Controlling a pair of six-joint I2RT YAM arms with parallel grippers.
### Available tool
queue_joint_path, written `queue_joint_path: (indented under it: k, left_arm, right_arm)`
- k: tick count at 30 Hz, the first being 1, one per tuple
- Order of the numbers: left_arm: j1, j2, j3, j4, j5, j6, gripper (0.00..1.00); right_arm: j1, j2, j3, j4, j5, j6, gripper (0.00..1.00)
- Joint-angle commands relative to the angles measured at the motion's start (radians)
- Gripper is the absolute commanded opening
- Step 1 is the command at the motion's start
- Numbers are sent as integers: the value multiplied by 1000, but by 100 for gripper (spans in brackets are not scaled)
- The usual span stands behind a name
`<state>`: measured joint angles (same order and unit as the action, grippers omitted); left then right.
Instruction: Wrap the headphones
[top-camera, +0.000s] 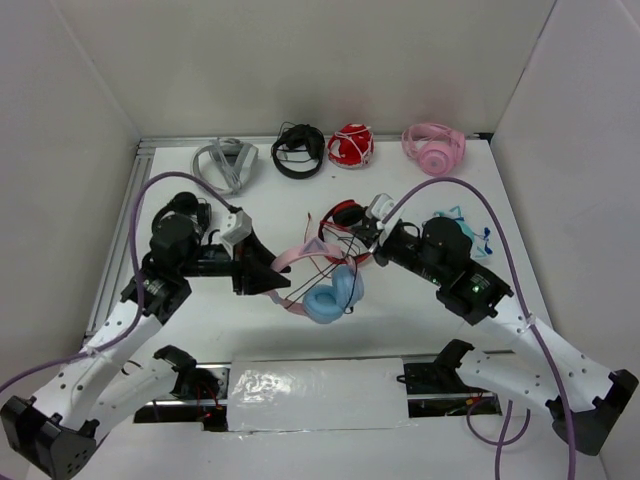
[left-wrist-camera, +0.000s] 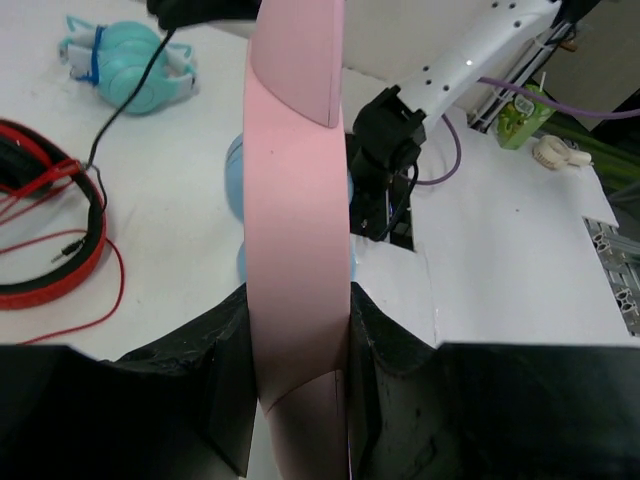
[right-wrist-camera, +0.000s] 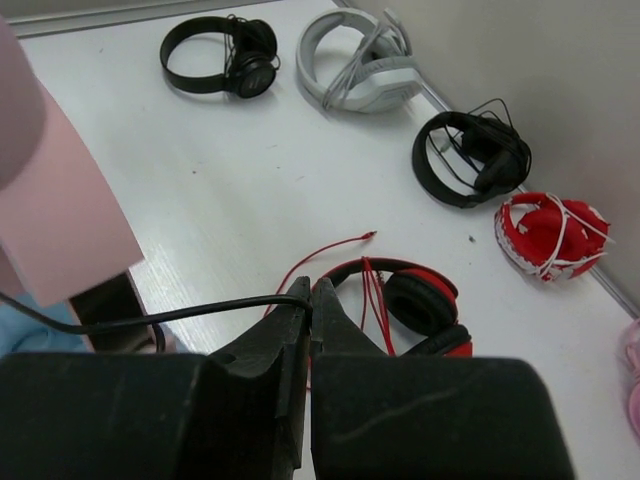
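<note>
Your left gripper (left-wrist-camera: 298, 395) clamps the pink headband (left-wrist-camera: 295, 200) of the cat-eared, light-blue-cupped headphones (top-camera: 333, 292) over the white tabletop (top-camera: 270, 210) between plain white walls (top-camera: 300, 60), while your right gripper (right-wrist-camera: 308, 300) pinches their thin black cable (right-wrist-camera: 200, 316).

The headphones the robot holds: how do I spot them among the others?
Look at the middle of the white table. The headphones are held there between the left gripper, on the headband, and the right gripper, pinching the thin black cable. Only this pair joins a pink band to light blue ear cups; the neighbouring red-and-black pair has a red cable.
</note>
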<state>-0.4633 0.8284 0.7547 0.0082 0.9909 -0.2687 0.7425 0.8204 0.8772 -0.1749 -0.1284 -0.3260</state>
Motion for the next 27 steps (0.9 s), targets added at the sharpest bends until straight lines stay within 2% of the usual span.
queue_joint_path:
  k: [1, 3, 9, 12, 16, 22, 27]
  left_arm:
    - [-18, -63, 89, 4, 239, -10, 0]
    - [-18, -72, 116, 12, 262, -39, 0]
    - [-18, -61, 189, 39, 290, -119, 0]
    - [-18, -40, 235, 32, 317, -139, 0]
    - [-18, -34, 241, 71, 374, -170, 0]
    - [-18, -25, 213, 163, 406, -256, 0]
    - [-18, -20, 187, 312, 423, -414, 0]
  right_arm:
    - [-66, -23, -12, 69, 20, 10, 3]
    - [-104, -26, -9, 68, -83, 15, 7]
    - [-111, -12, 20, 66, -310, 4, 15]
    - [-111, -23, 25, 92, -368, -5, 18]
    - [-114, -52, 46, 97, -407, -39, 33]
    - [-112, -50, 80, 103, -499, -42, 35]
    - [-112, -14, 31, 244, -583, 19, 36]
